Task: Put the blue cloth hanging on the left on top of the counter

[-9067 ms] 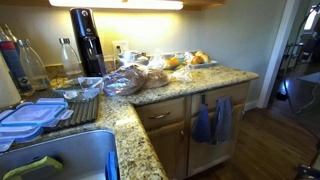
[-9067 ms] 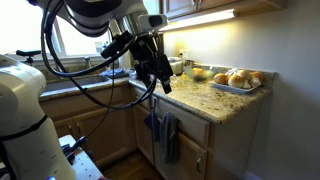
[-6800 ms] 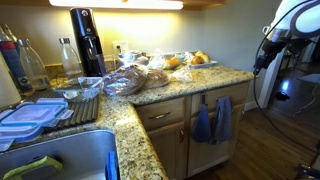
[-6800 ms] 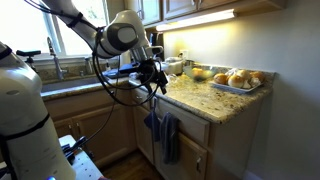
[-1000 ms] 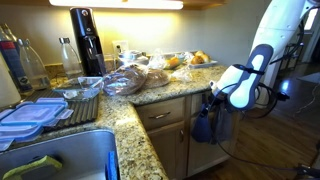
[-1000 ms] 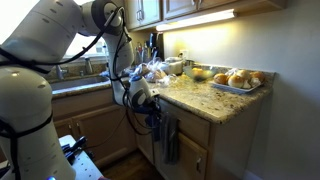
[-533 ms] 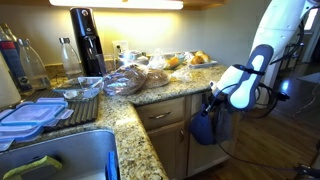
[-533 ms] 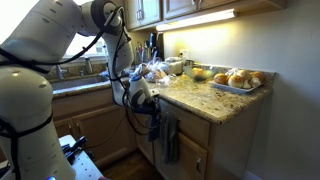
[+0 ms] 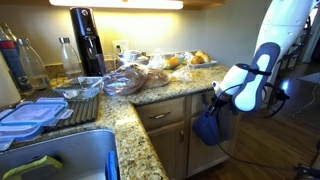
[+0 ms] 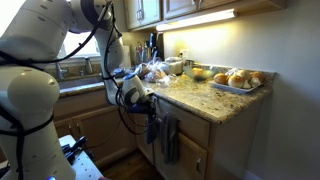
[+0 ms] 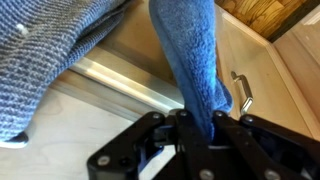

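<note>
The blue cloth [image 9: 207, 128] hangs in front of the wooden cabinet, just under the counter [image 9: 196, 78] edge. My gripper [image 9: 212, 103] is shut on its upper part, a little out from the cabinet face. In the wrist view the blue cloth [image 11: 190, 50] runs up from between the closed fingers of my gripper [image 11: 197, 125]. Next to it, a paler grey-blue cloth [image 11: 45, 50] hangs over the metal rail [image 11: 120, 85]. From the other side, my gripper [image 10: 152, 118] covers only the top of the blue cloth, and the paler cloth [image 10: 169, 138] hangs beside it.
On the counter are bagged bread [image 9: 125, 80], a tray of pastries [image 10: 236, 80], a black soda maker [image 9: 86, 42] and bottles [image 9: 20, 62]. Plastic lids [image 9: 30, 115] and a sink [image 9: 60, 160] are at the near end. A cabinet handle [image 11: 241, 92] is close to the cloth.
The gripper has shut on the blue cloth and drawn it slightly out from the cabinet. The arm has moved a long way down and across to the cloth at the cabinet.
</note>
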`<state>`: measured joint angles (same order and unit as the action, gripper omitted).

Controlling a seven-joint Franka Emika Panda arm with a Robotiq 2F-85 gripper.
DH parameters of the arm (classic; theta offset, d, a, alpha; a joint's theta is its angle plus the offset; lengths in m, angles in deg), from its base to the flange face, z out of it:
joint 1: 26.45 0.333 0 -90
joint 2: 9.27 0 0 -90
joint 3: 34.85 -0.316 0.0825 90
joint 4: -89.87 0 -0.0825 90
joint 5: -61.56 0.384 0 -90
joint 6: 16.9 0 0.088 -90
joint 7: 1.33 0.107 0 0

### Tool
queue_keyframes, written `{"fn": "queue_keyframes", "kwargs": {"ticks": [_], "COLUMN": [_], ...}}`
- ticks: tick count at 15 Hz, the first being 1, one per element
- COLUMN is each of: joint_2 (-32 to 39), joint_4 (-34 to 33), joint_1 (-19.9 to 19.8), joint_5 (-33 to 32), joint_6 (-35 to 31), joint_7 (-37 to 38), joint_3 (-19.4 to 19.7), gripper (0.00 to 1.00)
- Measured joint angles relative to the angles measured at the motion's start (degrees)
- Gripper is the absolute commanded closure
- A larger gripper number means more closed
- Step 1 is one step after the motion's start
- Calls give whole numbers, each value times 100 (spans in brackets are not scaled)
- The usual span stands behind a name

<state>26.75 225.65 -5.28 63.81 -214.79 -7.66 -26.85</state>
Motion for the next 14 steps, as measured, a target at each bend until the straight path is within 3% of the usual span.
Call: {"fn": "queue_keyframes", "kwargs": {"ticks": [4,8,11,14], "joint_2": [-165,-186,-206,-294], "joint_4": [297,390,401,537], "joint_1": [1023,1798,2113,2155], "joint_5": [608,1021,1169,1174], "joint_6": [0,1,1,5], "joint_7": [-85,-151,-151,-151], "joint_3": [745,1306,1514,1526], "gripper": [93,92,92,93]}}
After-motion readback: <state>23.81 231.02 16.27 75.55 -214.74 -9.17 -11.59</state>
